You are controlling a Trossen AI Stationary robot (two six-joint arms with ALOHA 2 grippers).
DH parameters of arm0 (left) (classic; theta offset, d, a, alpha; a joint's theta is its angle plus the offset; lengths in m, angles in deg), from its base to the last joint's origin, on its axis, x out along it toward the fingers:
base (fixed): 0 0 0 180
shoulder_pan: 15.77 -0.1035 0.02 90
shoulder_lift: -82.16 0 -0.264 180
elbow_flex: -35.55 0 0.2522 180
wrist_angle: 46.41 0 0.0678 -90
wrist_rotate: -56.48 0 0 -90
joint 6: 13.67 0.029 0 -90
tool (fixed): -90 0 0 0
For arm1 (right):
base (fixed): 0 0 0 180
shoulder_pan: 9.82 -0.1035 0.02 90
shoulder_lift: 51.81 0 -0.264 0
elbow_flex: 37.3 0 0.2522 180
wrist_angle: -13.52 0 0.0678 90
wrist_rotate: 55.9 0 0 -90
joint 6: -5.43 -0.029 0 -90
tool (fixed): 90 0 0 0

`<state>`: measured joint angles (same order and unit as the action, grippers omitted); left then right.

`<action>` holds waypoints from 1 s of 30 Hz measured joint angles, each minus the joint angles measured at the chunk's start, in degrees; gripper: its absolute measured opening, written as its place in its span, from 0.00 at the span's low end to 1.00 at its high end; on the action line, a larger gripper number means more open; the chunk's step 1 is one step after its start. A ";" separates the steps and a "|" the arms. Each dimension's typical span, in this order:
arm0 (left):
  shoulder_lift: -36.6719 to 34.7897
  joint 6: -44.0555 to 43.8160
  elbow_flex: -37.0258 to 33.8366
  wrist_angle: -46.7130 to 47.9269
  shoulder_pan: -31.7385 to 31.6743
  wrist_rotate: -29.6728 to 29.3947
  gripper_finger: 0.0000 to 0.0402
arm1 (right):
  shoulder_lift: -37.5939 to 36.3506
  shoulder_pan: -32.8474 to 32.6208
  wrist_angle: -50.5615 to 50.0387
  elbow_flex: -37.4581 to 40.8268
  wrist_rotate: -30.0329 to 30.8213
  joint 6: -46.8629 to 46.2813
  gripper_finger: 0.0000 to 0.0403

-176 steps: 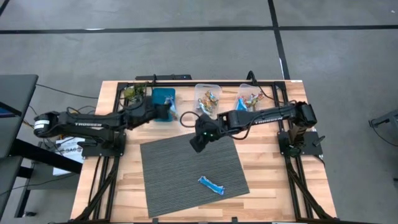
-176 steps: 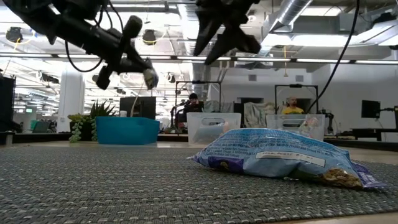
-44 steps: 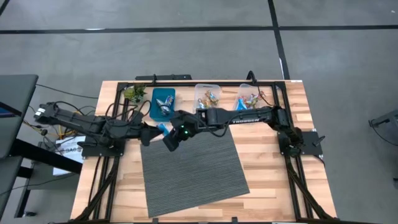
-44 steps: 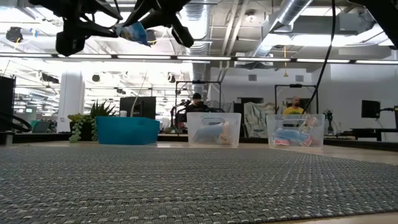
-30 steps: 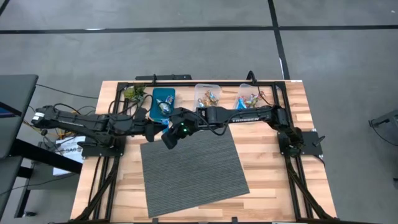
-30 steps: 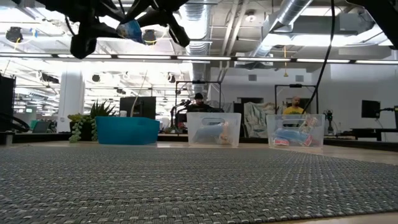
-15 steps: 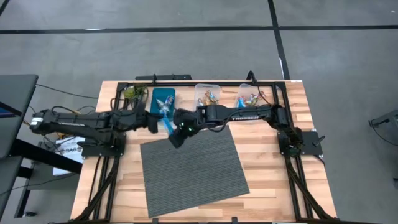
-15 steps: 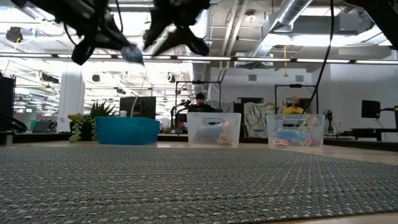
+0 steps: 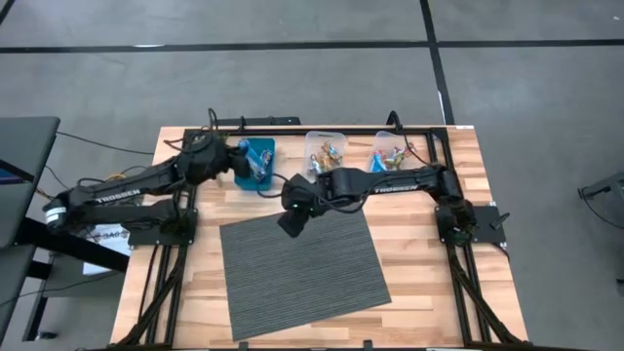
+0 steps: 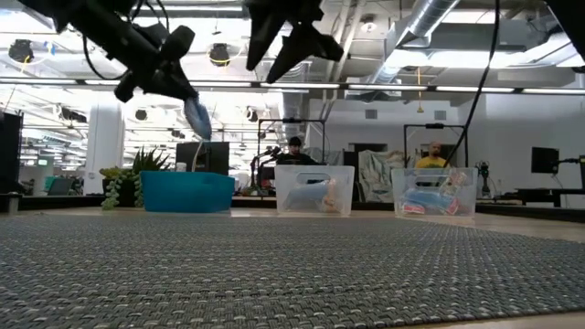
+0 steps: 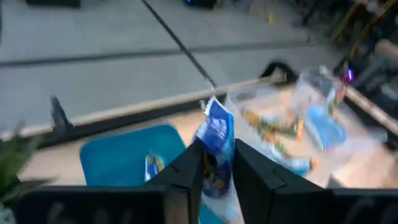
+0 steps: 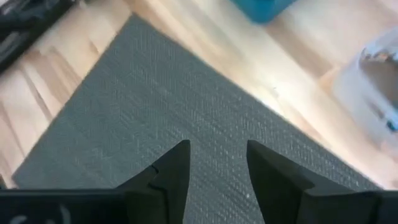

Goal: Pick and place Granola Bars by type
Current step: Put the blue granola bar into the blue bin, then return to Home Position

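Observation:
One blue-white granola bar (image 11: 217,134) is in my left gripper (image 11: 216,171), which is shut on it above the blue tray (image 9: 268,146) at the table's far edge. In the low view the bar (image 10: 196,116) hangs from the left gripper (image 10: 181,91). Another bar (image 11: 152,167) lies inside the tray (image 11: 118,155). More bars fill the two clear tubs (image 9: 327,153) (image 9: 392,151). My right gripper (image 9: 290,222) is open and holds nothing, high over the middle of the grey mat's far edge; in its wrist view the right gripper (image 12: 217,165) shows only mat below it. My left gripper pinches the blue-white bar between its two fingers near one end (image 11: 216,163). The fingers slant downward toward the table's far side. The rest of the bar sticks out past the fingertips (image 10: 186,95) and hangs down, lifted clear above the blue tray.
A small green plant (image 9: 207,144) stands just left of the blue tray. The mat lies across the table's middle, with bare wood (image 9: 429,263) around it. In the low view the tray (image 10: 187,192) and tubs (image 10: 313,190) (image 10: 434,192) line the far edge; people sit in the room beyond.
A second ago both grippers met at the bar above the mat's far left corner. The right gripper let go and drew back toward the table's right. The left gripper, keeping the bar, swung toward the far edge and now hangs it over the blue tray.

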<state>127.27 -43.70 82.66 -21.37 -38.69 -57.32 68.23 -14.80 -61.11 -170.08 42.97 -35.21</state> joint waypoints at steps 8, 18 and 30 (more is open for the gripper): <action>3.70 -0.17 -0.05 -0.34 -2.64 7.01 0.32 | -2.95 -2.33 -2.61 0.02 6.59 0.71 0.38; 3.20 -1.33 -0.05 -1.57 -2.62 7.03 0.39 | -4.09 -8.02 -9.15 0.07 14.28 7.81 0.38; 3.22 -5.67 -0.07 -7.44 -2.11 15.36 0.39 | -25.97 -14.32 5.05 29.85 13.50 17.03 0.35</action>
<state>130.49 -49.37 82.58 -28.81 -40.80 -41.96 42.27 -29.12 -56.05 -140.23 56.47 -18.18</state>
